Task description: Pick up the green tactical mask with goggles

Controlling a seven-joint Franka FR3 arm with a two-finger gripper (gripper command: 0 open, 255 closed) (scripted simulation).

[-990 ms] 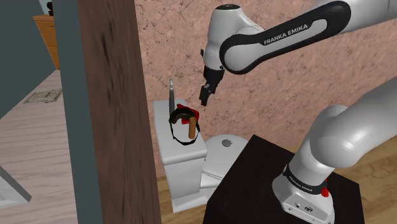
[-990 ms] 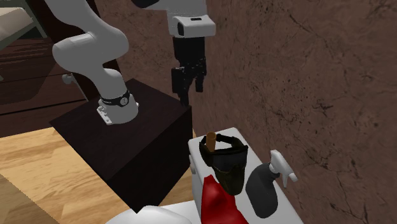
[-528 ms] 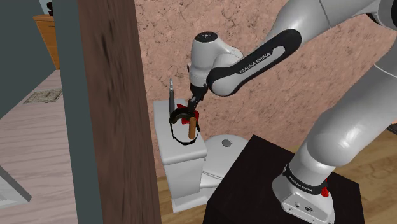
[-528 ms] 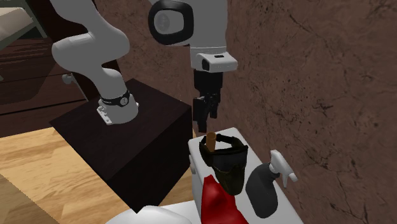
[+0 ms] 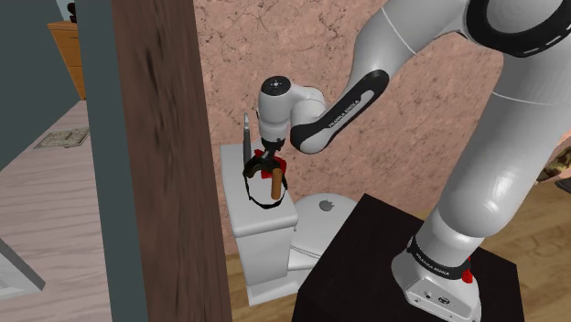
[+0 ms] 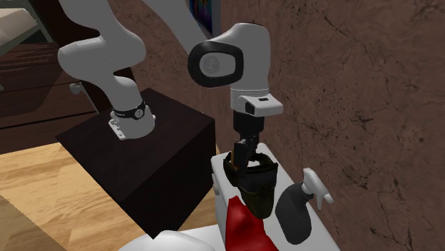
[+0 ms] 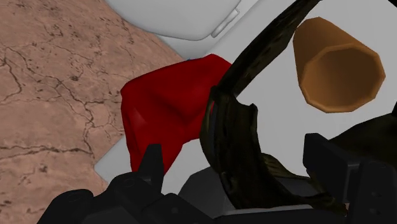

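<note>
The white toilet tank [image 5: 261, 229] is carrying four things on its flat top. These are the dark, olive-black mask with goggles [image 7: 235, 133], a red lump [image 7: 165, 108], a brown cylinder [image 7: 337, 63] and a black spray bottle [image 6: 296, 214] with a pale trigger head. Nothing here is acting as a true container.

In the wrist view the gripper [image 7: 238, 159] is hanging right over the mask with its fingers standing well apart. The mask's curved rim is rising between them. One finger is sitting on the red lump's side and the other on the brown cylinder's side. Neither finger is plainly pressing on the rim, so the mask is lying unheld on the tank top. The red lump is lying just beside the mask, and the cylinder is lying just past the mask's strap.

In the second exterior view the gripper [image 6: 246, 158] is pointing straight down, with its tips dipping into the upper opening of the mask [image 6: 257, 189]. The red lump [image 6: 246, 224] is spreading below the mask, and the bottle is lying just beside it toward that view's right.

In the shoulder view the arm is rising from the dark stand [image 5: 384, 265] and arching high. Its forearm is sloping down and to the left, to a wrist bent so that the gripper [image 5: 266, 163] is aiming downward over the mask [image 5: 261, 187]. Behind the tank a rough pinkish wall [image 5: 366, 55] is standing.
</note>
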